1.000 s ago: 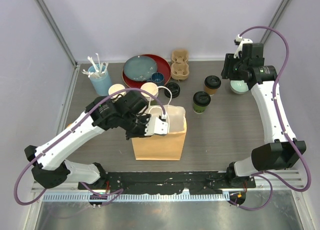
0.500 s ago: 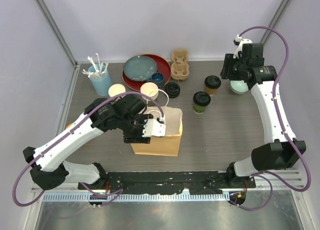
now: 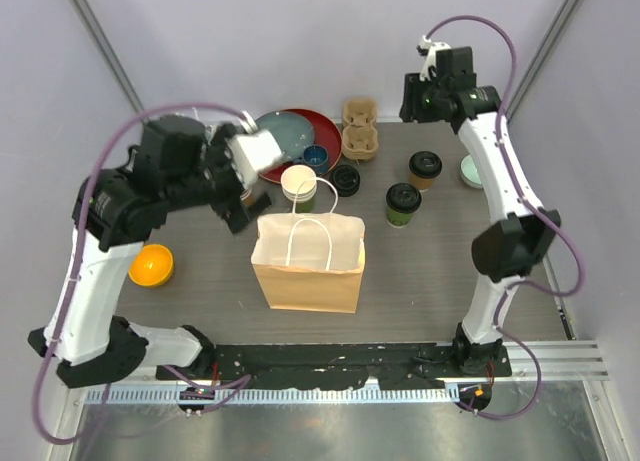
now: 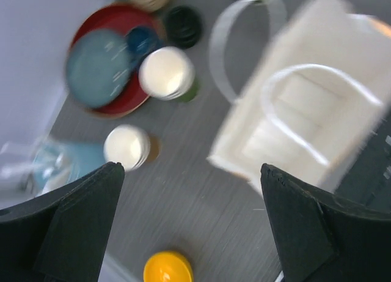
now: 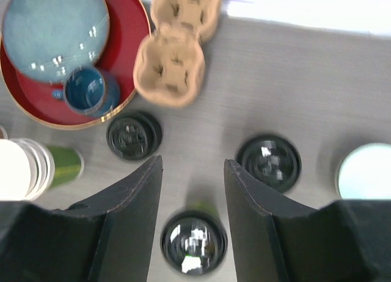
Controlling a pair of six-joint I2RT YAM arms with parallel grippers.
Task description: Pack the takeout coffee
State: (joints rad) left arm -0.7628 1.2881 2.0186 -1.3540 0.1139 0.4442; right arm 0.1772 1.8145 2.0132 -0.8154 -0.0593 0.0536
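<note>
Green cup (image 3: 403, 205) and brown cup (image 3: 424, 169), both lidded, stand on the grey table (image 3: 450, 271), behind and right of the upright open bag (image 3: 308, 271). A red plate (image 3: 323, 130) holds a blue plate (image 3: 280, 136) and a blue cup (image 3: 316, 158). The left gripper (image 4: 190, 167) gapes wide, holding nothing; the right gripper (image 5: 190, 163) hangs part-open, holding nothing. Pale walls (image 3: 300, 41) surround.

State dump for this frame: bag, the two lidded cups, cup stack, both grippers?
paper bag: upright, mouth open, handles up.
green cup: upright, lidded, on the table outside the bag.
brown cup: upright, lidded, on the table outside the bag.
cup stack: upright, no lid.
left gripper: wide open, empty.
right gripper: fingers apart, empty, raised above the cups.
</note>
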